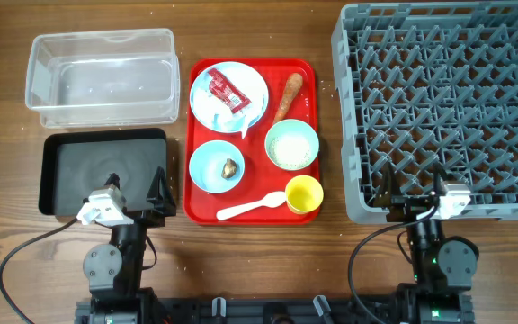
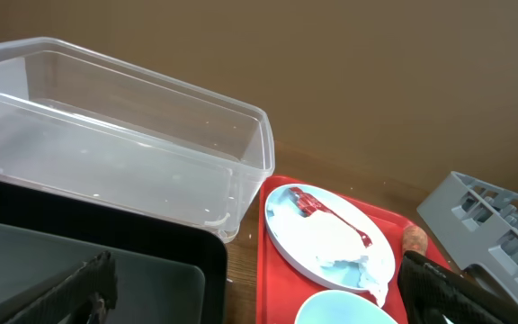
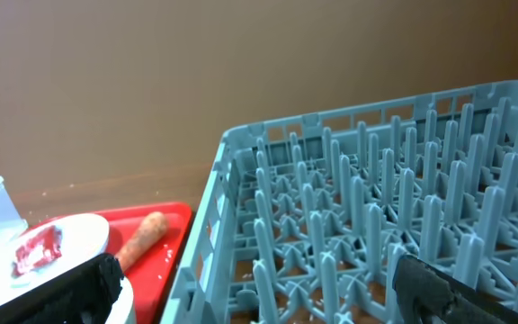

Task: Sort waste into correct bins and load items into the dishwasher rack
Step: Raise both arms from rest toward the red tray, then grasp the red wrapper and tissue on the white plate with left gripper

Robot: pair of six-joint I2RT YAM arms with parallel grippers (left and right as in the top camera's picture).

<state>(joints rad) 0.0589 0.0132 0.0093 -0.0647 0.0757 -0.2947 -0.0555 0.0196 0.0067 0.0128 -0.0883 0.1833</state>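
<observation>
Both my grippers are spread wide, low in the overhead frame: left gripper (image 1: 136,183) over the lower right corner of the black tub (image 1: 61,180), right gripper (image 1: 415,186) at the lower edge of the rack (image 1: 349,135). Between them, at centre, the red tray (image 1: 203,211) carries a plate (image 1: 252,90) with wrapper (image 1: 223,88) and tissue (image 1: 227,115), carrot (image 1: 290,94), blue bowl (image 1: 207,171) with scrap (image 1: 230,167), green bowl (image 1: 292,123) of grains (image 1: 292,147), cup (image 1: 304,193), spoon (image 1: 250,208). Clear tub (image 1: 34,72) upper left.

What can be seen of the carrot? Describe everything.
The carrot is small, orange and tapered, with dull skin, and looks whole. It lies flat and aslant on the red tray, near its far right corner. Its thick end points away from the arms. Its thin end lies between the plate and the green bowl.
</observation>
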